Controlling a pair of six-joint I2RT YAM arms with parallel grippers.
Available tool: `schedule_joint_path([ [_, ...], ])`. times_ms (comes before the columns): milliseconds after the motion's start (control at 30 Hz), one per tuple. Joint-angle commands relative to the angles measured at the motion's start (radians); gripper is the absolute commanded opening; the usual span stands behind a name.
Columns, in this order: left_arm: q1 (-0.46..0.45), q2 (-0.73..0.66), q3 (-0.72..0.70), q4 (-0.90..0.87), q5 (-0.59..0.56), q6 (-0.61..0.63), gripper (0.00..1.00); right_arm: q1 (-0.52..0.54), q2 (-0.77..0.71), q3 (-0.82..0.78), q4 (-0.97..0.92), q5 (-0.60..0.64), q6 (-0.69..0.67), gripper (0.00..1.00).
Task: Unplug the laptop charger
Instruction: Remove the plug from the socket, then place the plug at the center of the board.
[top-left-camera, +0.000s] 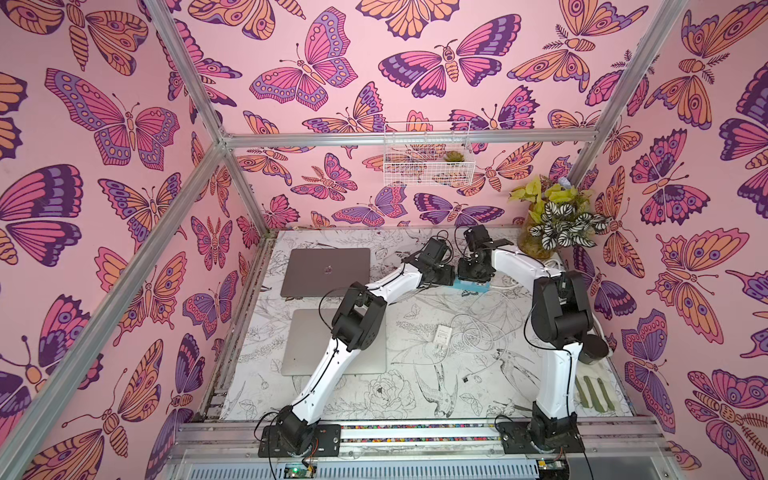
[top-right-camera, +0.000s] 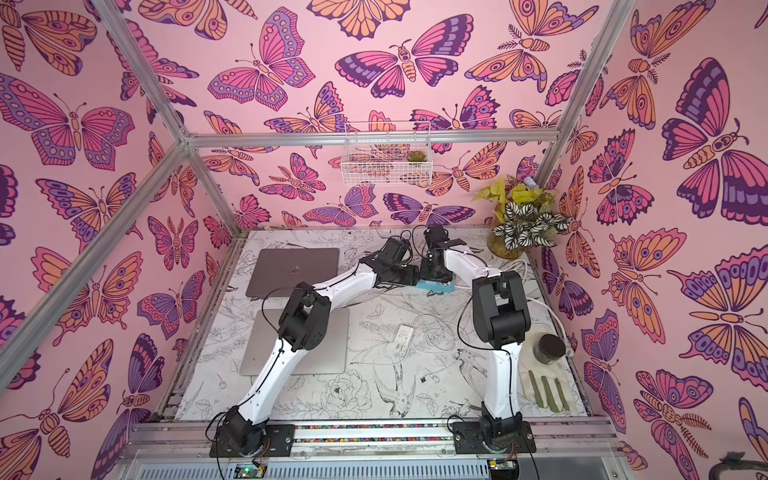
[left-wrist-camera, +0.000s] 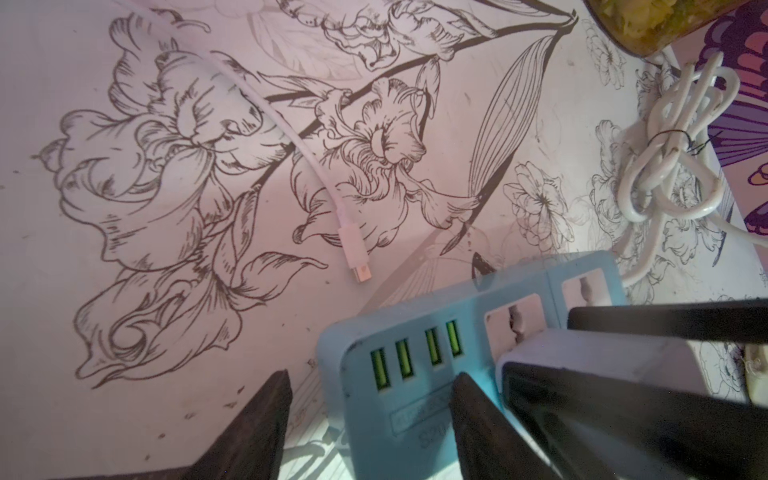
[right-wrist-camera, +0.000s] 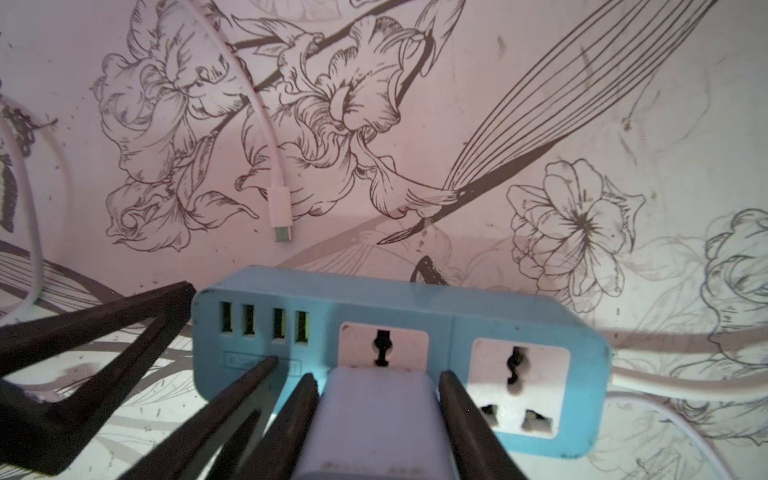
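Sitting between right fingers (right-wrist-camera: 462, 419): charger (right-wrist-camera: 374, 419)

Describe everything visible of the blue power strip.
The blue power strip is a flat, rounded plastic block lying on the floral table. Its face carries four green-lit USB ports and two white sockets: one empty, one holding the white charger, clasped by the right gripper. The left gripper straddles its USB end. A white cord leaves the opposite end.

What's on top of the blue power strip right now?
A white charger sits in one socket, the right gripper closed on its sides. The left gripper straddles the strip's USB end; those ports and the other socket are empty. The charger's prongs are hidden.
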Motion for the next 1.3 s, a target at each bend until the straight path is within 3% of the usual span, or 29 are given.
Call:
schedule_joint_path([
  [0, -0.006, 0.065, -0.011, -0.081, -0.006, 0.012, 0.63, 0.039, 0.009, 0.097, -0.053, 0.053, -0.043, 0.14],
  [133, -0.006, 0.063, -0.013, -0.084, -0.008, 0.015, 0.63, 0.059, 0.026, 0.13, -0.094, 0.138, -0.06, 0.14],
  [267, -0.006, 0.059, -0.019, -0.084, -0.012, 0.015, 0.63, 0.036, 0.014, 0.134, -0.102, 0.052, -0.035, 0.14],
  [433, -0.007, 0.014, -0.024, -0.083, -0.029, 0.021, 0.66, 0.035, -0.084, 0.112, -0.106, 0.035, -0.038, 0.14],
  [733, 0.021, -0.263, -0.099, -0.042, -0.097, 0.07, 0.74, 0.032, -0.257, 0.038, -0.088, -0.023, -0.039, 0.14],
  [800, 0.026, -0.381, -0.208, 0.021, -0.156, 0.082, 0.75, 0.032, -0.267, 0.041, -0.09, -0.056, -0.039, 0.14],
  [1000, 0.063, -0.812, -0.82, 0.443, -0.286, 0.065, 0.75, 0.083, -0.185, 0.147, -0.182, -0.113, -0.074, 0.14],
  [1267, 0.105, -1.067, -1.223, 0.477, -0.353, 0.078, 0.76, 0.161, 0.159, 0.603, -0.566, -0.143, -0.21, 0.14],
])
